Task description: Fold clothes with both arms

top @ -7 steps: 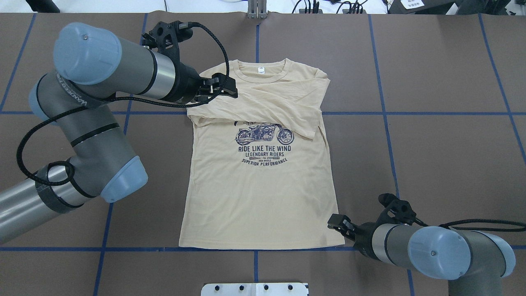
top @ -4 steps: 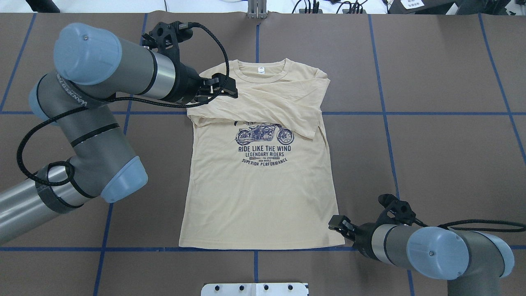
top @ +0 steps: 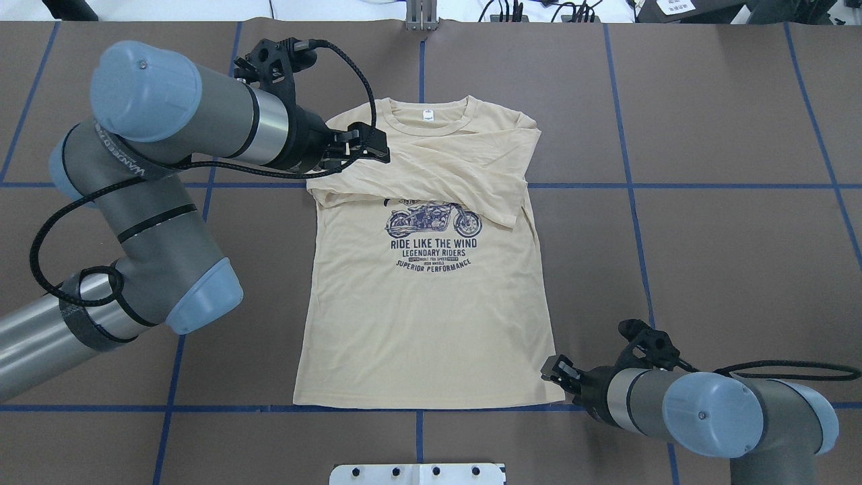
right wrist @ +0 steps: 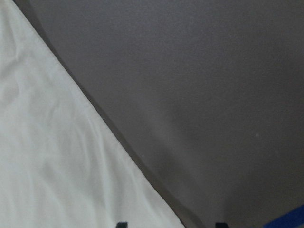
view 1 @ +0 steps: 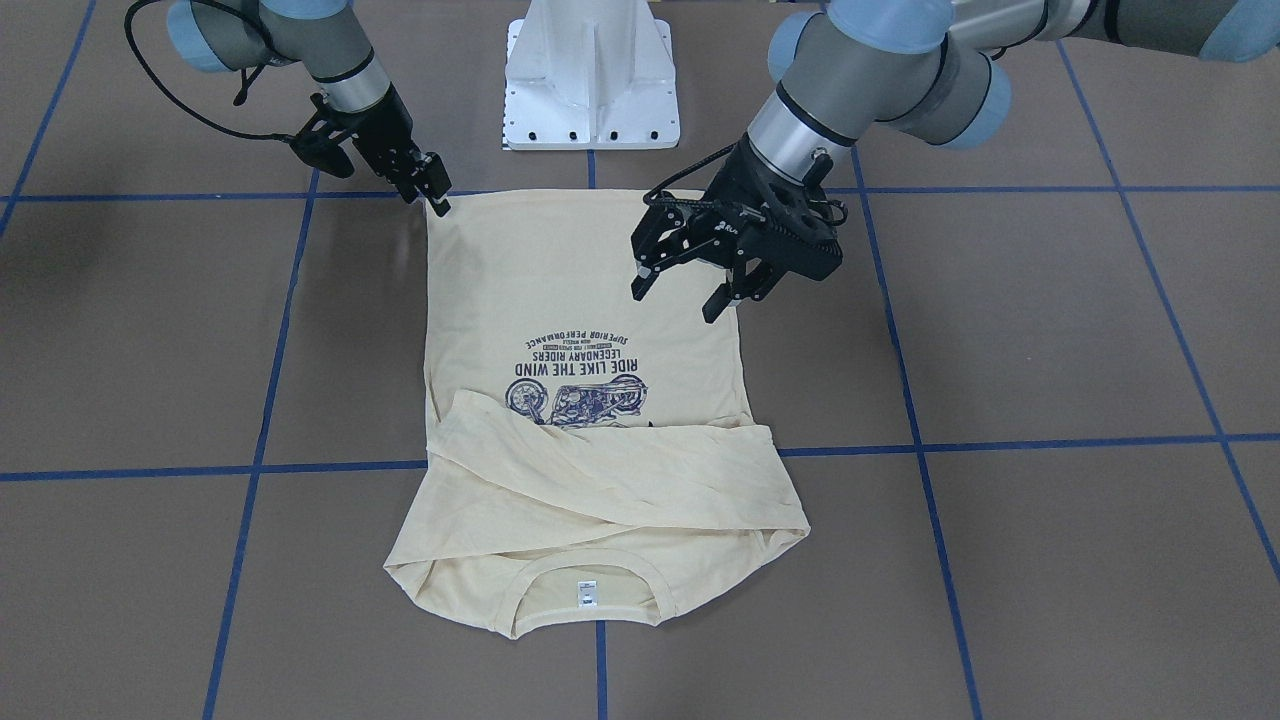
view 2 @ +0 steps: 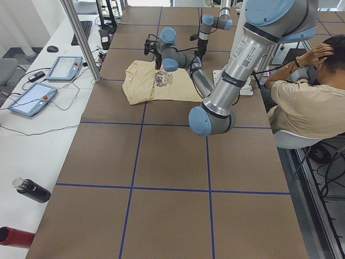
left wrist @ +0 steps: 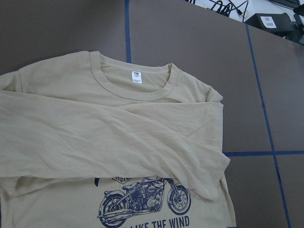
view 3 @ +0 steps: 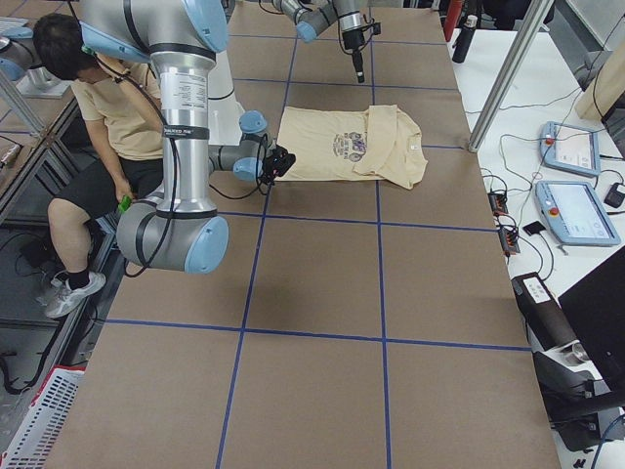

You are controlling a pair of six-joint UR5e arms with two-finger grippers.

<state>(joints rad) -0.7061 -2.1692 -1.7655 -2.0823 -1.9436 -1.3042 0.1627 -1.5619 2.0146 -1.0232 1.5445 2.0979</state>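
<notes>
The clothes are one cream-yellow shirt [top: 424, 316], flat on the brown table with its navy motorcycle print up. Both sleeves are folded across the chest [left wrist: 118, 137], and the white neck label faces the far edge. My left gripper [top: 380, 147] hangs open above the shirt's left shoulder, holding nothing [view 1: 685, 290]. My right gripper [top: 551, 370] is low at the right hem corner [view 1: 438, 200]. In the right wrist view its two fingertips [right wrist: 121, 224] stand apart, and the shirt's side edge [right wrist: 57, 156] runs down between them.
The white pedestal base [view 1: 590, 80] stands behind the hem. Blue tape lines grid the table. A seated person [view 2: 307, 108] is beside the robot. Tablets [view 2: 32, 100] and bottles [view 2: 32, 190] lie on the white bench past the far edge.
My right gripper has moved slightly down at the hem corner. The left arm has barely shifted, and the shirt lies as before.
</notes>
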